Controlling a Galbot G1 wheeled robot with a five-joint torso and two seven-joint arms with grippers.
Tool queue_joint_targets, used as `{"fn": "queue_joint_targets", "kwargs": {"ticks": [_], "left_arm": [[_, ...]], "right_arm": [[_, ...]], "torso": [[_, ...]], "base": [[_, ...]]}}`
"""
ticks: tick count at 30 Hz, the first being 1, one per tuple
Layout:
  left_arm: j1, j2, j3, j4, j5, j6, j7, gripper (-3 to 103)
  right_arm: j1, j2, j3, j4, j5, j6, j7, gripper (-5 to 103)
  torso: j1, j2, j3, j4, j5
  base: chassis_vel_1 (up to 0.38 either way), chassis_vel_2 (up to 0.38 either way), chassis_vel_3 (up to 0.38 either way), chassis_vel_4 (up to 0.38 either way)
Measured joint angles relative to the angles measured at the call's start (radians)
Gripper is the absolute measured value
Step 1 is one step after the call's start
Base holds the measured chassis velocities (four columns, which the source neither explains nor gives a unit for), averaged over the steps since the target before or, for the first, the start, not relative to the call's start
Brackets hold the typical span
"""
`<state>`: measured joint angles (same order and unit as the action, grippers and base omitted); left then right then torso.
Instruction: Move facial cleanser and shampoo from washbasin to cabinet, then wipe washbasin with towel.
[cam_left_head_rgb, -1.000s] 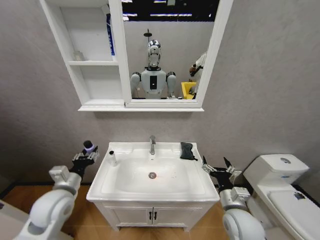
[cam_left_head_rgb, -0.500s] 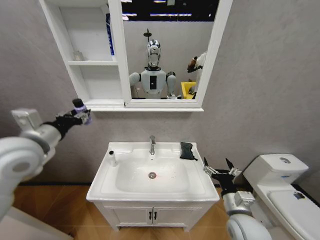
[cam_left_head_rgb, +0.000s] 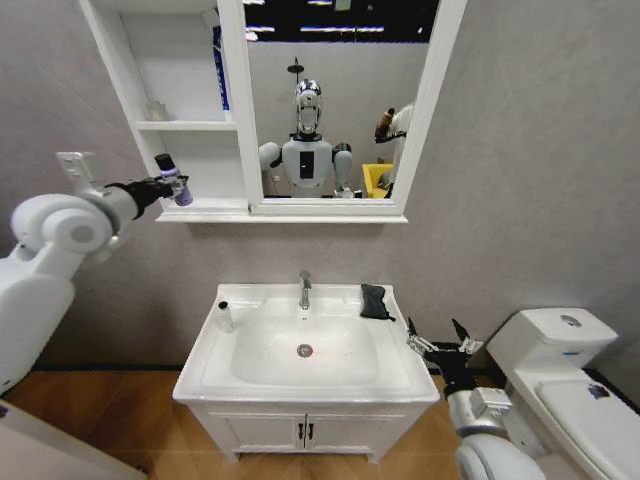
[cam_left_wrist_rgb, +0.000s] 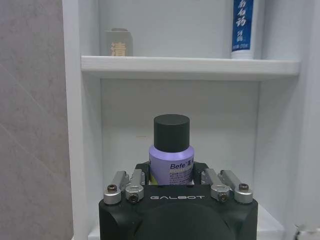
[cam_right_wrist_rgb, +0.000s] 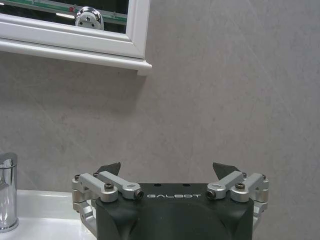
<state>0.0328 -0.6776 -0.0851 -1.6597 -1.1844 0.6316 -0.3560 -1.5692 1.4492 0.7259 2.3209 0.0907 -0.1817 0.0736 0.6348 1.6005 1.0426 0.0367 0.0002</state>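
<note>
1. Purple bottle (cam_left_wrist_rgb: 171, 159) with its dark cap is sitting clamped in our left gripper (cam_left_head_rgb: 160, 187), facing the cabinet's (cam_left_head_rgb: 190, 130) lower shelf.
2. We are holding our right gripper (cam_left_head_rgb: 437, 344) spread wide beside the washbasin (cam_left_head_rgb: 305, 350), near the black towel (cam_left_head_rgb: 375, 301).

The washbasin (cam_left_head_rgb: 395, 370) is glossy white ceramic with a polished chrome tap (cam_left_head_rgb: 305, 290). At its two o'clock corner the towel (cam_left_head_rgb: 375, 301) is matt black cloth. The purple bottle (cam_left_wrist_rgb: 171, 162) looks like smooth plastic under a matt dark cap. The cabinet (cam_left_head_rgb: 190, 207) is smooth painted white, the wall (cam_left_head_rgb: 530, 180) rough grey.
</note>
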Motion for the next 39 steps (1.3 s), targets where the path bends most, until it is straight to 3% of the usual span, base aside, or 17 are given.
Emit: {"fn": "queue_joint_targets", "kwargs": {"ticks": [1, 3, 11, 20, 23, 31, 32, 37, 39], "left_arm": [[0.000, 0.000, 0.000, 0.000, 0.000, 0.000, 0.000, 43], [-0.041, -0.049, 0.020, 0.081, 0.076, -0.002, 0.027, 43], [-0.112, -0.126, 0.056, 0.193, 0.163, 0.019, 0.077, 43], [-0.114, -0.160, 0.068, 0.246, 0.204, 0.026, 0.082, 40], [-0.115, -0.181, 0.070, 0.275, 0.214, 0.025, 0.079, 48], [-0.100, -0.188, 0.041, 0.278, 0.242, 0.020, 0.063, 86], [-0.100, -0.188, 0.041, 0.278, 0.242, 0.020, 0.063, 86], [-0.026, -0.112, -0.018, 0.179, 0.230, 0.020, 0.064, 98], [0.056, -0.048, -0.091, 0.078, 0.172, 0.026, 0.051, 100]], "right_arm": [[0.000, 0.000, 0.000, 0.000, 0.000, 0.000, 0.000, 100], [-0.002, 0.004, 0.007, 0.000, 0.001, 0.003, 0.003, 100], [-0.011, 0.012, 0.023, -0.009, 0.000, 0.023, 0.005, 100], [0.001, 0.009, 0.024, -0.016, 0.000, 0.024, 0.008, 100], [0.003, 0.006, 0.025, -0.016, 0.000, 0.024, 0.010, 100], [-0.014, 0.008, 0.034, -0.015, 0.000, 0.030, 0.016, 100], [-0.014, 0.008, 0.034, -0.015, 0.000, 0.030, 0.016, 100], [-0.019, 0.009, 0.034, -0.010, -0.001, 0.033, 0.019, 100], [-0.018, 0.009, 0.030, -0.008, -0.002, 0.033, 0.021, 100]], "torso": [[0.000, 0.000, 0.000, 0.0000, 0.0000], [0.000, 0.000, 0.000, 0.0004, -0.0002], [0.000, 0.000, 0.000, 0.0001, 0.0000], [0.000, 0.000, 0.000, 0.0005, -0.0002], [0.000, 0.000, 0.000, 0.0001, -0.0001], [0.000, 0.000, 0.000, -0.0001, -0.0001], [0.000, 0.000, 0.000, -0.0001, -0.0001], [0.000, 0.000, 0.000, -0.0012, 0.0000], [0.000, 0.000, 0.000, -0.0004, -0.0002]], "base": [[0.000, 0.000, 0.000, 0.000], [0.000, 0.000, 0.000, 0.000], [0.000, 0.000, 0.000, 0.000], [0.000, 0.000, 0.000, 0.000], [0.000, 0.000, 0.000, 0.000], [0.000, 0.000, 0.000, 0.000], [0.000, 0.000, 0.000, 0.000], [0.000, 0.000, 0.000, 0.000], [0.000, 0.000, 0.000, 0.000]]}}
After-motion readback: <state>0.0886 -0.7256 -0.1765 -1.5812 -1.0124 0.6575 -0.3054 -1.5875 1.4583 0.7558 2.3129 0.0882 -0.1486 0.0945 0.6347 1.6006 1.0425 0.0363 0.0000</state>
